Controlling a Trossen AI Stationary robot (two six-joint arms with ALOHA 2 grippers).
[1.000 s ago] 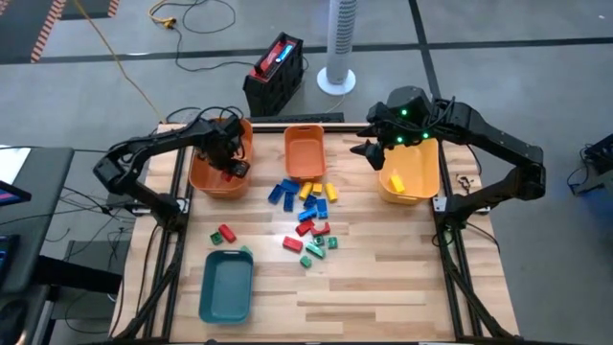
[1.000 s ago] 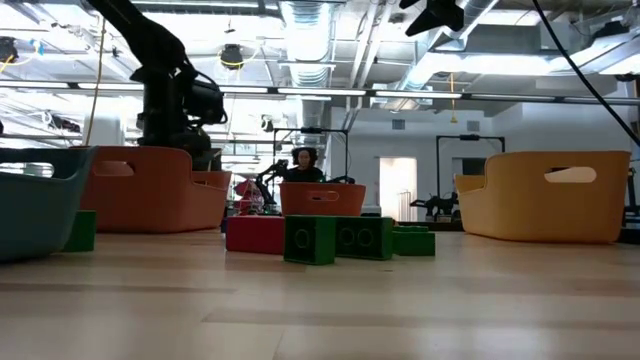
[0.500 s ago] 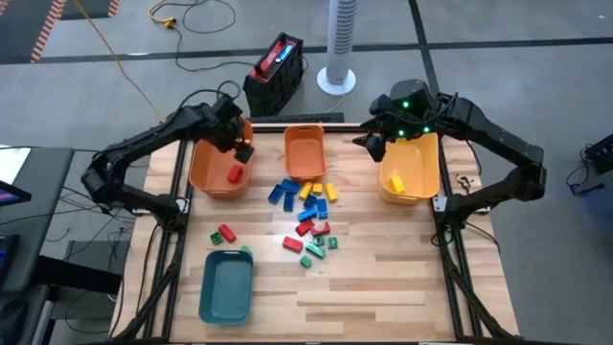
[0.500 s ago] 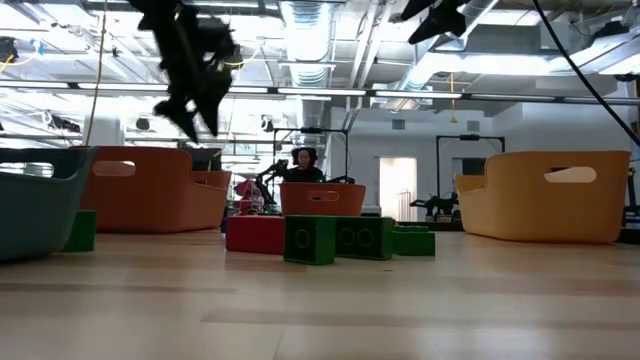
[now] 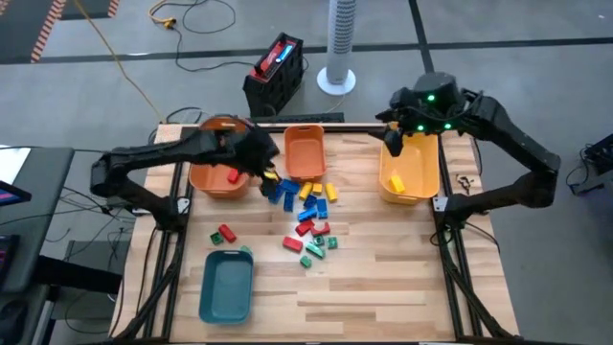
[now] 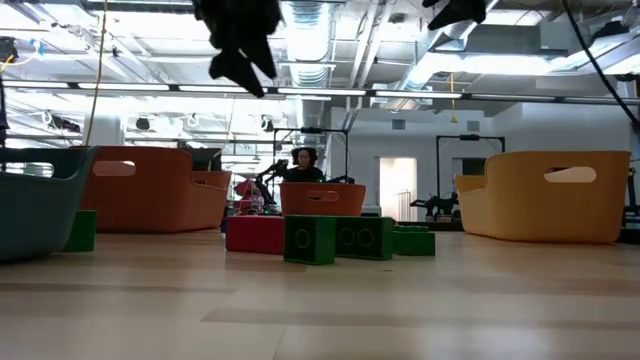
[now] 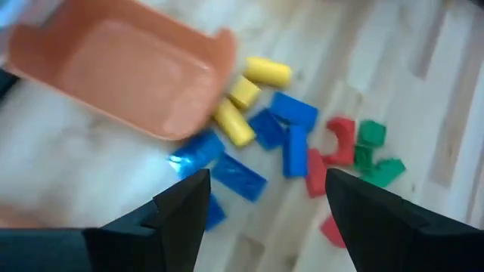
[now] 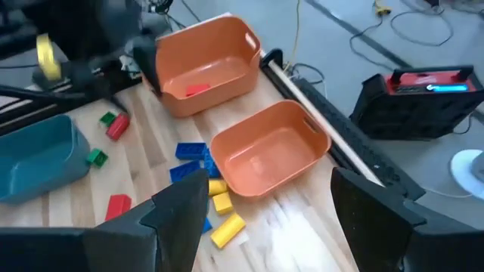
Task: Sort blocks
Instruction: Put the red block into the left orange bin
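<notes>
Wood tabletop: pale planks on which four bins and the scattered blocks are set
Left orange bin: seen at the far left of the table, with one red block lying inside it
Middle orange bin: placed at the far centre, nothing seen inside it
Yellow bin: placed at the far right, with a yellow block lying inside
Teal bin: set at the near left, nothing seen inside it
Loose blocks: blue, yellow, red and green ones are spread in the middle of the table, just near of the middle orange bin
Stray pair: a red block is seen left of the cluster, and a green block lies just beside the teal bin's far right corner
Left gripper: held above the table between the left and middle orange bins, over the far left edge of the cluster; its fingers are spread apart and nothing is held
Right gripper: held over the far left corner of the yellow bin; its fingers are spread wide and nothing is gripped
Low view: two green blocks and a red block are seen nearest the camera
</notes>
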